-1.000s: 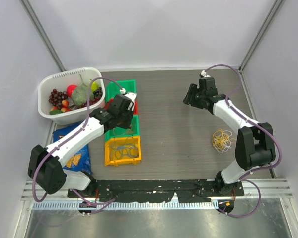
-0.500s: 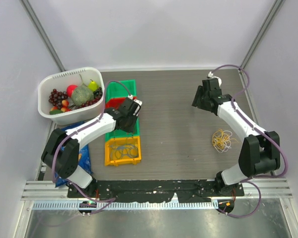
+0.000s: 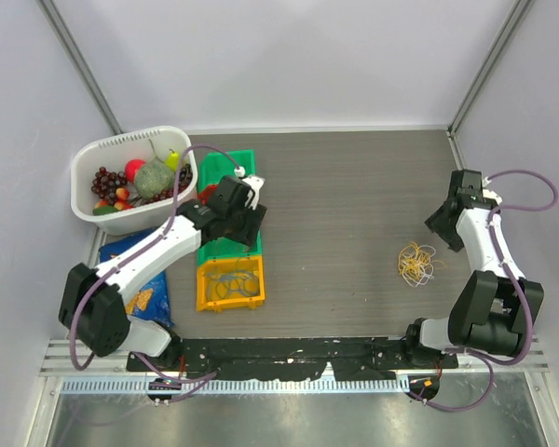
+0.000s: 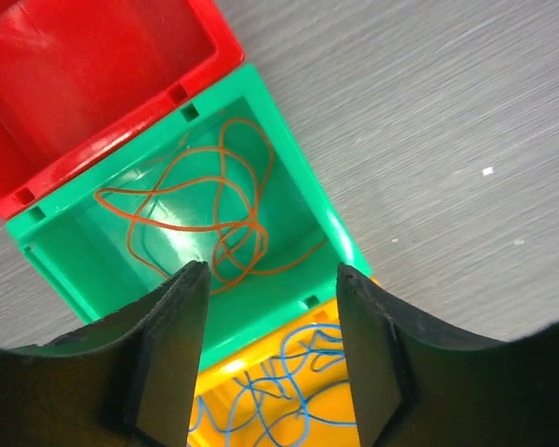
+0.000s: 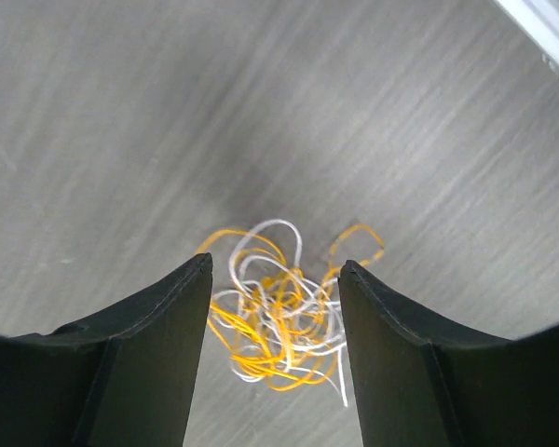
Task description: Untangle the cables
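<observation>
**wirewrangler:** Grey wood-grain table (image 3: 345, 186), plain booth walls. What step is this?

**benchrat:** Sorting looks partway done. There's an orange cable (image 4: 205, 205) in the green bin (image 4: 303, 177) and a blue cable (image 4: 293, 368) in the yellow bin (image 3: 201, 284). 1 yellow-and-white tangle (image 5: 278, 312) is loose at the table's right side.

**wirewrangler:** Pincers?

**benchrat:** Both are spread wide and empty. The right gripper (image 5: 272, 275) hovers with the tangle framed between its 2 fingers. I'd guess it needs to drop and pinch 1 strand next. The left gripper (image 4: 265, 279) hangs over the green bin.

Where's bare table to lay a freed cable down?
Bare: the wide middle between the bin row and the yellow-white tangle, and the far strip. Crowded: left side, with fruit basket and blue bag.
</observation>
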Tool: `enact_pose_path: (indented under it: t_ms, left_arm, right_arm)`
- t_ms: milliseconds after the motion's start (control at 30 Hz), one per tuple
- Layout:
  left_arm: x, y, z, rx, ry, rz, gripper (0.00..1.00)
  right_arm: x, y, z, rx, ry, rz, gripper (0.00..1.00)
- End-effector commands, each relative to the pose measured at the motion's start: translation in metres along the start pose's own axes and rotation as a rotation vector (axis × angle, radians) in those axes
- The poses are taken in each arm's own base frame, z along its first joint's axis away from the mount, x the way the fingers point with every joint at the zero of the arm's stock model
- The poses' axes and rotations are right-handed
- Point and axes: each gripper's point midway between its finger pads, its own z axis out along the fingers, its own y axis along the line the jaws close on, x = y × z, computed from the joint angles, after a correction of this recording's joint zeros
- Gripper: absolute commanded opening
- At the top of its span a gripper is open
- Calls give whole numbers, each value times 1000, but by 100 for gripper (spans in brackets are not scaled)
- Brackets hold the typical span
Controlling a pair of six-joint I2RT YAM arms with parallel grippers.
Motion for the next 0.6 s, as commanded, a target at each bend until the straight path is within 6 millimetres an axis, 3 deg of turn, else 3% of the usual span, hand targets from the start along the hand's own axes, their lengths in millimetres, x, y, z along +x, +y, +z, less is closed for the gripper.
enact_pose_path:
  t_ms: [0,33,67,100,133,167,200,233,267,300,333,400,467,567]
  left_arm:
    - [-44,-16,-44,103,-164,-10,73]
    - [-48,-21,-49,136,-180,-10,84]
    - [-54,-24,-56,152,-202,-12,92]
    - [-59,-27,-61,171,-223,-14,93]
    - [-64,-29,-65,181,-244,-17,93]
    - [-70,-31,-68,194,-267,-19,93]
    - [-75,-34,-72,208,-289,-17,93]
    - [-78,-36,-73,219,-300,-14,93]
    - [-83,-39,-75,234,-313,-8,91]
    - [-87,-41,-76,246,-321,-5,89]
    - [-92,-43,-76,254,-327,-6,87]
    - [-97,-46,-74,267,-334,-14,83]
    - [-98,-50,-67,283,-320,-16,81]
    - [-94,-61,-60,338,-291,-8,76]
  right_arm:
    - [37,-11,13,37,154,-28,60]
    - [44,-7,16,16,191,-42,59]
    - [64,8,22,-62,284,-74,56]
    - [76,17,24,-107,330,-94,55]
    - [101,43,23,-235,422,-146,51]
    - [108,60,22,-312,436,-174,49]
    - [132,80,13,-387,497,-243,49]
    - [136,98,10,-450,490,-271,49]
    - [160,123,-7,-534,533,-336,49]
    - [163,145,-13,-605,519,-342,49]
    - [182,168,-31,-690,564,-385,49]
    - [194,210,-52,-812,576,-417,49]
    - [197,238,-69,-869,561,-447,49]
    - [188,253,-75,-899,532,-419,50]
